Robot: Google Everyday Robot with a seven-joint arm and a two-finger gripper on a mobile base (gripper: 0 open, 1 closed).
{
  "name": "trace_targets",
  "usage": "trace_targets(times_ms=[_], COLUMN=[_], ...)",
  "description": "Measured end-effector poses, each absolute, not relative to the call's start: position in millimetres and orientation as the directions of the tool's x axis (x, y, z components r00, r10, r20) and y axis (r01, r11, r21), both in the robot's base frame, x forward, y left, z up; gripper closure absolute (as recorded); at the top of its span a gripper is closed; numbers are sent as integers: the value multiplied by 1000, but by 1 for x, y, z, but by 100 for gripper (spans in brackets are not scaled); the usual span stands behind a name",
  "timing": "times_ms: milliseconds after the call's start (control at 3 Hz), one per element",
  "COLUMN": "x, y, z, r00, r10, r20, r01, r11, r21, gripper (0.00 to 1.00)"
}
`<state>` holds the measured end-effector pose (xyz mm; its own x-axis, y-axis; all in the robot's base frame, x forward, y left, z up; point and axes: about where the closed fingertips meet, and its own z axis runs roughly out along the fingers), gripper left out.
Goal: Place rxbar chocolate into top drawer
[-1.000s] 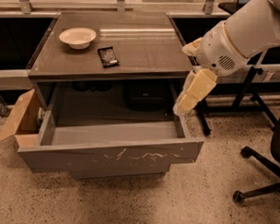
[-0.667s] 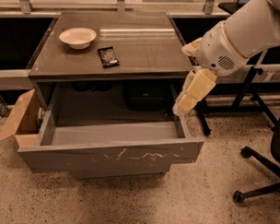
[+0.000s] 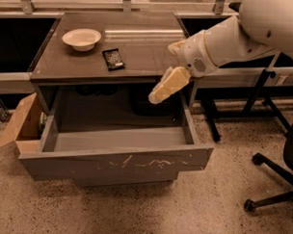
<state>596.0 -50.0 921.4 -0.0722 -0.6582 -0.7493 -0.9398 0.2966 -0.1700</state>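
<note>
The rxbar chocolate, a small black bar with pale lettering, lies flat on the dark tabletop, right of the white bowl. The top drawer is pulled open under the tabletop. Its grey front panel has pale scratches and its inside holds a black case at the back right and small dark things at the back left. My gripper hangs on the white arm, pointing down and left, over the drawer's back right part, a little above the tabletop's height. It is to the right of the bar and higher, and holds nothing that I can see.
A white bowl stands at the tabletop's back left. A brown cardboard box sits on the floor against the drawer's left side. A black office chair base and table legs stand to the right.
My gripper and arm have moved left, from beside the drawer's right wall to over the drawer's back right part. The bar, bowl and drawer have not moved.
</note>
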Motion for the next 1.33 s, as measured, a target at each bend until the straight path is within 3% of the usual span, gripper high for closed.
trace_targets(times_ms=[667, 1333], x=[685, 693], y=[9, 13], z=[890, 887], r00=[-57, -56], r10=[-504, -475], r20=[-862, -878], r01=[-917, -911], r11=[367, 385], r21=[-154, -150], gripper=[0, 0])
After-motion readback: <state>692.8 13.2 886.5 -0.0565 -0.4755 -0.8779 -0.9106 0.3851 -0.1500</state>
